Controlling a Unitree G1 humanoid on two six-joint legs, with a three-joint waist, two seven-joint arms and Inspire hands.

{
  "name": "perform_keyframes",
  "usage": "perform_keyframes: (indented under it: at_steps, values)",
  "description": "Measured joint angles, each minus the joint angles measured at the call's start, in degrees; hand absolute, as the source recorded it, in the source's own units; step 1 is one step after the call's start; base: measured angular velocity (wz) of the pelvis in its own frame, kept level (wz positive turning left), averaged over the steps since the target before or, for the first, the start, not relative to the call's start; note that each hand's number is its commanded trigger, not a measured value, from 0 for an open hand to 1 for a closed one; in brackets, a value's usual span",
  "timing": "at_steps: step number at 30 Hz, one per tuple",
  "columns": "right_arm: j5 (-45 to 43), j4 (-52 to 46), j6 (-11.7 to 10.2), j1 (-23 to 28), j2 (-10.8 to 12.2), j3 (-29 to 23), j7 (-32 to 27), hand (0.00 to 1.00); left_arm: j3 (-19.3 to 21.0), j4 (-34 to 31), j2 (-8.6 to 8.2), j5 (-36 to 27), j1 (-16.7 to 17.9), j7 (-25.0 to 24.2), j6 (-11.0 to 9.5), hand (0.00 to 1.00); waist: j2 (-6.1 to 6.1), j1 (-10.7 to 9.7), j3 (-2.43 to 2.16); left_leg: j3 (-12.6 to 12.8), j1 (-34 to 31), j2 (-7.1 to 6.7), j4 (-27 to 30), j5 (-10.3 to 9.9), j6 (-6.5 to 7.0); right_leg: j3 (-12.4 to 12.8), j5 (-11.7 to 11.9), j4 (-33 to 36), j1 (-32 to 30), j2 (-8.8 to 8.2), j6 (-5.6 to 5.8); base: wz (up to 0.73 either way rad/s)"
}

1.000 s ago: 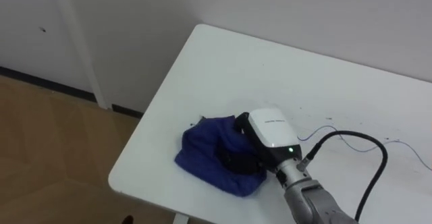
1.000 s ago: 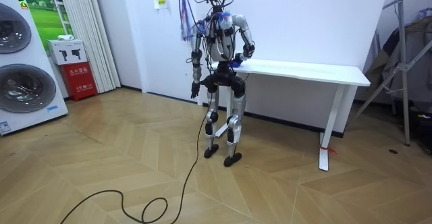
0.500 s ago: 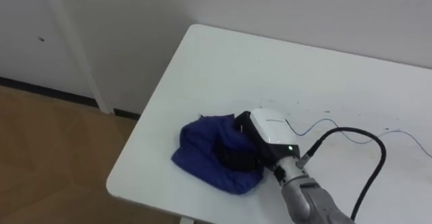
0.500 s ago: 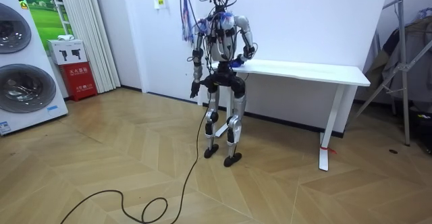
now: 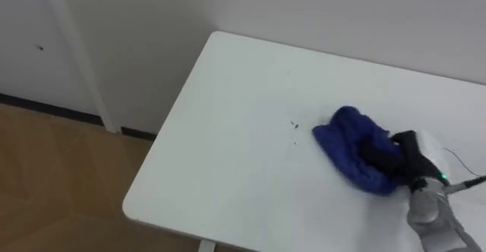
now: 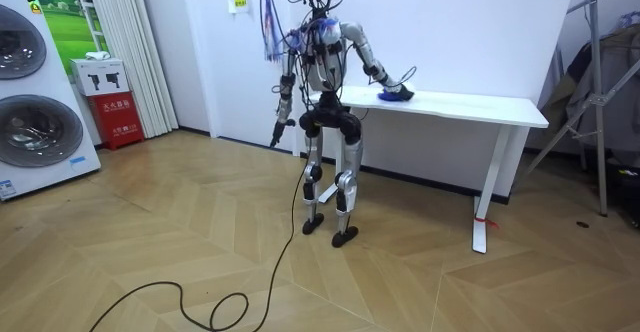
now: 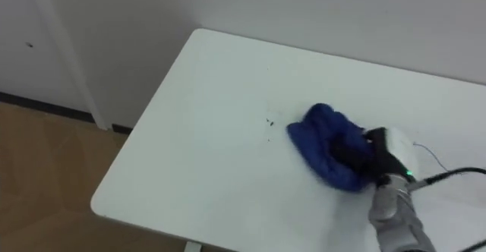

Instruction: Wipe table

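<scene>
Blue cloth (image 5: 355, 147) bunched on white table (image 5: 228, 130), dark specks (image 5: 295, 127) just left of it. Right hand (image 5: 416, 155) on cloth's right side, partly sunk in folds; cannot tell if gripping. Left hand (image 6: 273, 139) hangs by hip.

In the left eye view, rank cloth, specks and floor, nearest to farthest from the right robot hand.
From the right robot hand:
1. Cloth, right at the hand.
2. Specks, on the table, to its left.
3. Floor, beyond the table's left edge.
</scene>
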Motion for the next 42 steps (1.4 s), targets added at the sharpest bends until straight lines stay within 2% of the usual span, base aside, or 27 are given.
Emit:
perform_keyframes:
  at_steps: [3, 8, 12, 14, 15, 16, 17, 19, 20, 21, 22, 23, 24, 25, 26, 29, 31, 32, 33, 34, 35, 38, 40, 42]
  values:
    - [0.9, 2.1, -0.1, 1.3, -0.7, -4.1, -1.2, 1.00, 1.2, 0.2, 0.72, -1.6, -0.1, 0.0, -0.2, 0.00, 0.05, -1.8, -0.20, 0.6, 0.2, 0.10, -0.3, 0.0, 0.01, 0.9, 0.0, 0.2, 0.1, 0.03, 0.01, -0.11]
    - [-0.3, 3.5, -0.5, 3.1, -1.2, -7.9, -2.2, 1.00, 2.2, 0.1, 0.88, -3.1, -1.1, -0.2, -0.5, 0.00, 0.20, -3.5, -0.31, 1.4, 0.9, 0.26, -0.4, -0.1, 0.06, 3.0, 0.0, 0.0, -0.2, 0.19, 0.01, -0.12]
    - [-1.4, 2.8, -0.6, 4.3, -1.3, -9.6, -2.9, 1.00, 1.9, -0.2, 1.09, -3.6, -2.0, -0.4, -0.8, 0.00, 0.63, -5.6, -0.52, 0.8, 0.6, 0.19, -0.2, -0.2, 0.07, 1.7, 0.0, 0.5, 0.2, 0.11, 0.03, 0.03]
    - [-2.3, 1.9, 0.0, 4.4, -1.3, -8.7, -2.9, 1.00, 1.1, -0.2, 1.20, -4.5, -2.5, -0.8, -0.9, 0.00, 1.01, -5.7, -0.59, 1.1, 0.9, 0.27, -0.2, -0.2, 0.07, 1.6, 0.0, 0.7, -0.1, 0.09, 0.03, -0.06]
    - [-4.6, 0.0, 1.6, 4.2, -1.1, -8.1, -2.9, 1.00, 0.0, 0.2, 1.17, -4.9, -3.3, -1.4, -0.8, 0.00, 1.47, -4.8, -0.63, 1.6, 1.1, 0.33, -0.3, -0.2, 0.07, 1.8, 0.0, 0.8, -0.3, 0.11, 0.03, -0.38]
    - [-7.8, -2.5, 4.0, 3.7, -0.8, -6.9, -2.9, 1.00, -1.4, 0.8, 1.05, -5.5, -4.3, -1.6, -0.7, 0.00, 1.83, -4.0, -0.55, 2.7, 1.1, 0.42, -0.4, -0.2, 0.05, 3.1, 0.0, 0.9, -0.5, 0.16, 0.04, -0.44]
    - [-8.9, -3.2, 5.2, 2.9, -0.6, -5.5, -2.8, 1.00, -2.1, 0.8, 1.00, -5.7, -4.5, -1.6, -0.7, 0.00, 1.98, -3.7, -0.44, 3.3, 1.2, 0.50, -0.4, -0.1, 0.01, 3.3, 0.0, 0.9, -0.7, 0.18, 0.04, -0.56]
    - [-12.0, -8.9, 10.0, 1.9, 0.5, 2.4, -1.4, 1.00, -6.7, 2.9, 0.87, -8.0, -7.6, -1.6, -0.8, 0.00, 2.33, -1.9, -0.30, 5.3, 1.1, 1.10, -1.2, 0.0, -0.26, 5.7, 0.1, 1.9, -2.4, 0.74, -0.13, -0.57]
    - [-13.4, -11.4, 11.4, 1.9, 0.9, 4.8, -0.4, 1.00, -7.7, 3.5, 0.70, -8.0, -8.5, -1.8, -0.6, 0.00, 2.33, -1.3, -0.28, 6.1, 1.0, 1.37, -1.2, 0.1, -0.39, 6.3, 0.3, 2.1, -2.9, 0.93, -0.34, -0.56]
    - [-16.6, -16.9, 13.4, 1.2, 2.3, 9.6, 2.6, 1.00, -8.4, 3.5, 0.11, -8.2, -9.3, -2.0, -0.6, 0.00, 2.32, -0.7, -0.25, 6.7, 0.7, 1.80, -1.2, 0.1, -0.65, 6.5, 0.5, 2.4, -3.8, 1.23, -0.76, -0.42]
    - [-19.1, -19.3, 13.9, -0.8, 3.9, 14.3, 5.5, 1.00, -9.4, 4.2, -0.32, -8.5, -10.4, -2.5, -0.6, 0.00, 2.22, -0.7, -0.17, 6.7, 0.5, 2.10, -1.2, 0.2, -0.91, 6.4, 0.7, 2.6, -4.2, 1.55, -1.04, -0.28]
    - [-19.9, -19.5, 14.0, -2.1, 5.2, 16.4, 6.6, 1.00, -9.6, 4.5, -0.64, -8.7, -10.9, -2.7, -0.6, 0.00, 2.19, -0.6, -0.10, 6.6, 0.4, 2.23, -1.2, 0.3, -1.04, 6.3, 0.8, 2.6, -4.2, 1.67, -1.12, 0.00]
    - [-21.0, -19.4, 14.0, -4.2, 7.4, 19.2, 8.2, 1.00, -10.5, 4.6, -1.35, -8.9, -11.7, -2.8, -0.5, 0.00, 2.23, 0.0, 0.05, 6.2, 0.3, 2.33, -1.1, 0.4, -1.22, 6.1, 0.8, 2.5, -4.1, 1.82, -1.17, 0.15]
    - [-21.0, -19.0, 14.0, -5.3, 8.1, 20.2, 8.9, 1.00, -11.1, 4.4, -1.66, -9.0, -12.0, -2.9, -0.4, 0.00, 2.24, 0.3, 0.19, 5.9, 0.2, 2.33, -1.1, 0.4, -1.28, 5.9, 0.8, 2.5, -4.1, 1.83, -1.17, 0.26]
    - [-20.6, -17.4, 13.6, -7.4, 8.7, 21.3, 9.7, 1.00, -12.2, 4.0, -1.90, -9.5, -12.3, -3.1, -0.2, 0.00, 2.15, 0.8, 0.53, 5.1, -0.1, 2.28, -1.0, 0.5, -1.40, 5.2, 0.8, 2.5, -4.1, 1.79, -1.17, 0.41]
    - [-17.9, -14.6, 12.9, -8.4, 8.4, 19.8, 9.4, 1.00, -12.0, 4.2, -1.32, -10.6, -10.8, -3.2, 0.3, 0.00, 1.73, 1.8, 0.56, 3.1, -1.0, 2.15, -1.0, 0.7, -1.44, 2.6, 0.8, 1.9, -4.0, 1.59, -1.17, 0.40]
    - [-12.4, -11.8, 8.9, -7.0, 7.2, 17.6, 6.5, 1.00, -11.1, 4.2, -0.50, -10.6, -8.3, -2.7, 0.9, 0.00, 1.46, 1.2, 0.54, 1.7, -2.0, 1.96, -0.7, 0.7, -1.43, -0.1, 0.8, 1.6, -3.7, 1.36, -1.17, 0.36]
    - [-10.3, -10.9, 7.8, -6.5, 7.1, 16.8, 5.5, 1.00, -10.7, 4.2, -0.33, -10.6, -7.8, -2.5, 1.1, 0.00, 1.40, 0.7, 0.54, 1.0, -2.1, 1.76, -0.4, 0.7, -1.40, -0.7, 0.8, 1.5, -3.4, 1.27, -1.17, 0.68]
    - [-7.3, -10.5, 6.0, -4.1, 6.8, 14.7, 3.5, 1.00, -9.6, 4.2, -0.22, -10.1, -6.9, -2.4, 1.3, 0.00, 1.47, -0.4, 0.50, -0.6, -2.2, 1.32, 0.1, 0.8, -1.23, -2.1, 0.8, 1.1, -2.8, 1.01, -1.17, 0.81]
    - [-6.6, -10.5, 3.8, -1.3, 6.5, 11.8, 0.8, 1.00, -7.8, 4.2, -0.20, -9.0, -6.1, -2.4, 1.2, 0.00, 1.48, -0.7, 0.32, -1.8, -2.0, 0.87, 0.1, 0.8, -0.99, -3.0, 0.8, 0.6, -2.0, 0.76, -1.15, 0.75]
    - [-6.3, -10.5, 3.3, -0.2, 6.3, 10.5, -0.5, 1.00, -6.8, 4.2, -0.10, -8.3, -5.6, -2.3, 1.2, 0.00, 1.48, -0.8, 0.26, -2.2, -1.9, 0.71, 0.0, 0.9, -0.88, -3.3, 0.8, 0.6, -1.9, 0.62, -1.15, 0.47]
    - [-4.8, -8.5, 1.7, 4.3, 3.7, 4.8, -5.0, 1.00, -2.0, 4.1, 1.16, -2.6, -3.0, -2.3, 1.8, 0.00, 1.42, -0.9, 0.00, -3.2, -2.2, 0.10, 0.1, 0.9, -0.31, -4.9, 0.9, 0.7, -1.4, 0.07, -0.92, 0.24]
    - [-3.0, -5.7, 0.9, 6.5, 1.9, 0.8, -6.3, 1.00, 0.3, 2.7, 1.91, -1.5, -0.3, -2.1, 2.4, 0.00, 1.48, -1.3, -1.04, -3.5, -2.1, -0.29, 0.3, 0.7, 0.17, -4.8, 1.1, 0.6, -0.9, -0.17, -0.49, 0.12]
    - [-2.3, -3.6, 0.5, 7.9, 1.1, -1.7, -7.1, 1.00, 1.2, 1.9, 2.18, -1.6, 0.6, -2.1, 2.4, 0.00, 1.51, -1.4, -1.24, -3.8, -1.3, -0.66, 0.6, 0.5, 0.57, -4.8, 1.2, 0.7, 0.1, -0.48, -0.42, 0.11]
